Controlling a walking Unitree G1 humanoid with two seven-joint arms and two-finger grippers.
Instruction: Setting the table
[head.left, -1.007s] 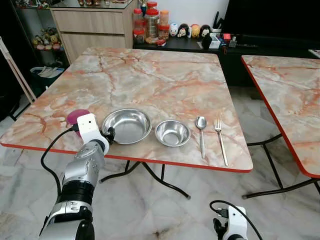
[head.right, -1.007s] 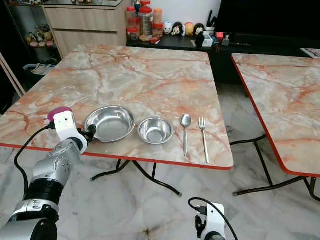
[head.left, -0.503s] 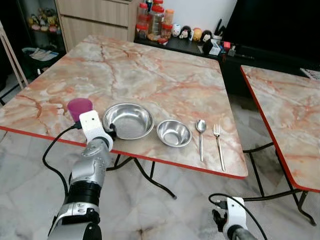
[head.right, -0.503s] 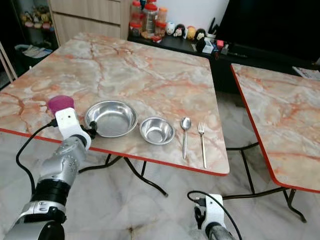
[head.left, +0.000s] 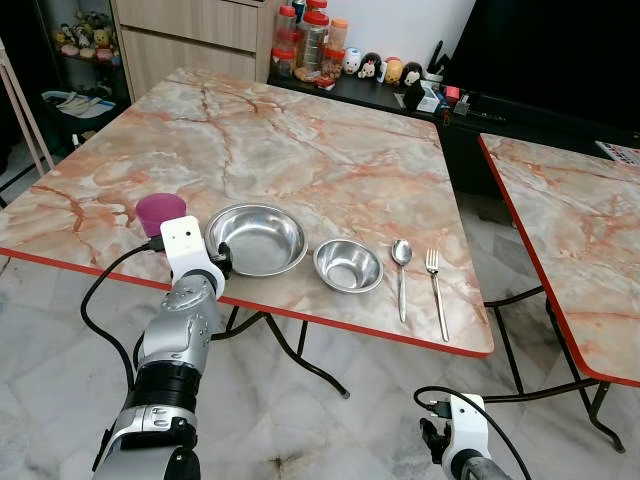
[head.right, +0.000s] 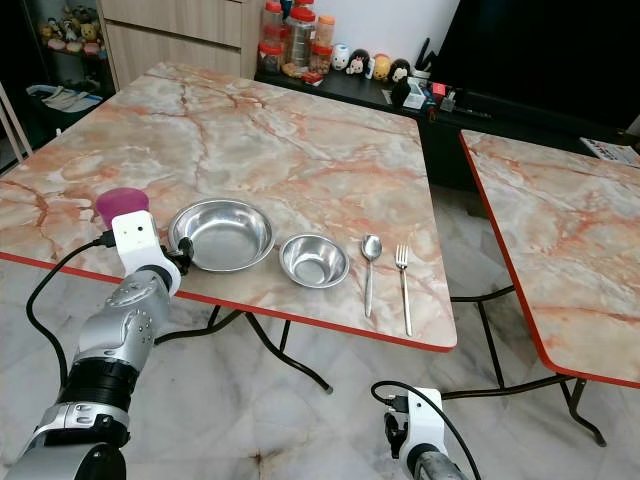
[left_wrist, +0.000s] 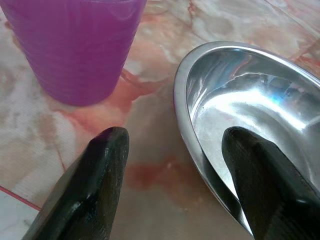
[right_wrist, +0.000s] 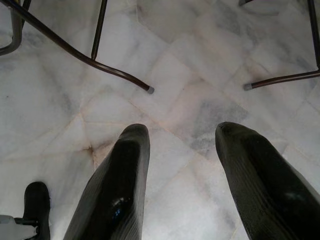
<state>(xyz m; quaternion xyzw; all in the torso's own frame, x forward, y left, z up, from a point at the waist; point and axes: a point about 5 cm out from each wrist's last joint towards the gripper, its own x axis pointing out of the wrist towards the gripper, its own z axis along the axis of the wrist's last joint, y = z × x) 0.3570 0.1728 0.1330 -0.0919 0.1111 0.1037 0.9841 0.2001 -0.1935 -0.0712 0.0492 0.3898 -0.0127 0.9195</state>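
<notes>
Since 1 s ago the camera has tilted a little; items unmoved. Left gripper (left_wrist: 172, 187) stays at the near table (head.left: 330, 150) edge, fingers spread, straddling the large bowl (head.left: 256, 240) rim — gripping nothing. Then: purple cup (head.left: 158, 213), small bowl (head.left: 348, 266), spoon (head.left: 402, 265), fork (head.left: 436, 285). Setting looks near complete. Right gripper (right_wrist: 182, 187) idle, open.

Marble-pattern tabletop (head.left: 330, 150), red-edged, on black metal legs (head.left: 300, 355). Second matching table (head.left: 570, 230) just to its right. Pale marble-tile floor (head.left: 330, 430) beneath. Behind the tabletop: wooden drawer cabinet (head.left: 190, 40), dark low counter (head.left: 400, 100) carrying jars (head.left: 310, 40) and small figurines (head.left: 375, 66). Even indoor light.
</notes>
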